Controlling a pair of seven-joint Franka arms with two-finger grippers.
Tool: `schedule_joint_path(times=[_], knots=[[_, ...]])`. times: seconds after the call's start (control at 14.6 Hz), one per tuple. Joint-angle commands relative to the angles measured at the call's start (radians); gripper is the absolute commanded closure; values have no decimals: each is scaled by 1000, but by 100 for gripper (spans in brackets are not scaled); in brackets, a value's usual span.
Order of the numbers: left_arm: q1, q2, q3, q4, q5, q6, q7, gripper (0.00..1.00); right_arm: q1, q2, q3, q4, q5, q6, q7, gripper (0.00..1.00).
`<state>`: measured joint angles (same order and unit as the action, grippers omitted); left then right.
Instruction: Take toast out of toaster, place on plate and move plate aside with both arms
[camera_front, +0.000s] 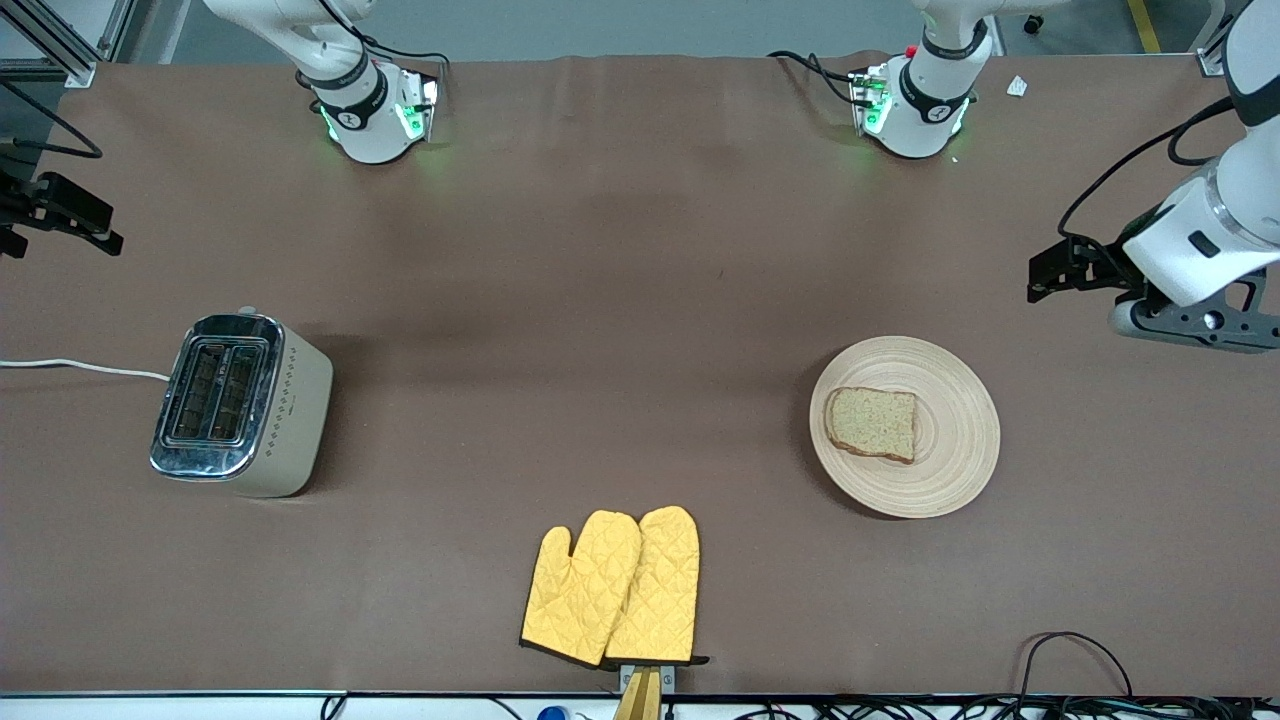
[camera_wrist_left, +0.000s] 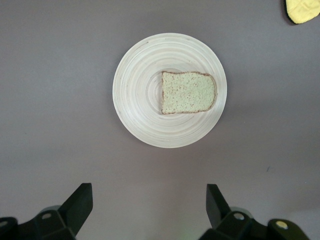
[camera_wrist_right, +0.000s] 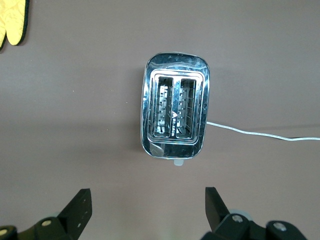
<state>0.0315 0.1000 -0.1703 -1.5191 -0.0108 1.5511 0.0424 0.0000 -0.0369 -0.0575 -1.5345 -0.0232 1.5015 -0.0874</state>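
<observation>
The toast (camera_front: 870, 423) (camera_wrist_left: 188, 93), a speckled tan slice, lies flat on the round, light wooden plate (camera_front: 960, 435) (camera_wrist_left: 142, 95), a little off centre toward the right arm's end. My left gripper (camera_front: 1048, 272) (camera_wrist_left: 149, 200) hangs open and empty in the air over bare table past the plate, at the left arm's end. My right gripper (camera_front: 95, 228) (camera_wrist_right: 148, 202) hangs open and empty over the table edge at the right arm's end, up from the toaster. Neither gripper touches anything.
A chrome-topped toaster (camera_front: 240, 405) (camera_wrist_right: 175, 117) with two open slots stands toward the right arm's end, and its white cord (camera_front: 80, 367) runs off the table edge. A pair of yellow oven mitts (camera_front: 615, 585) (camera_wrist_left: 301, 10) (camera_wrist_right: 12, 20) lies near the front edge.
</observation>
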Motion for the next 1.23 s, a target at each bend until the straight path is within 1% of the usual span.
schedule_joint_path(times=[0.0,0.34,0.48,0.55,0.62,0.68,0.89,1.16], knots=[[11,-31,-11,-18,18,11,36,0,-9,-3,7,-3,14,-4,0,0],[21,-31,3,-3,18,10,48,0,-11,-3,7,-3,14,-4,0,0],[-5,-40,6,7,18,12,37,0,-11,-3,7,-3,14,-4,0,0],[-36,-52,31,2,21,12,31,0,-11,-3,7,-3,14,-3,0,0],[-89,-60,84,-1,43,10,27,0,-9,-3,7,-3,14,-3,0,0],[-123,-65,115,-3,48,10,22,0,-9,-3,7,-1,14,-3,0,0],[-148,-69,143,2,95,10,39,0,-11,-3,7,-1,14,-3,0,0],[-133,-60,146,11,77,10,27,0,-12,-3,7,-3,14,-3,-2,0]])
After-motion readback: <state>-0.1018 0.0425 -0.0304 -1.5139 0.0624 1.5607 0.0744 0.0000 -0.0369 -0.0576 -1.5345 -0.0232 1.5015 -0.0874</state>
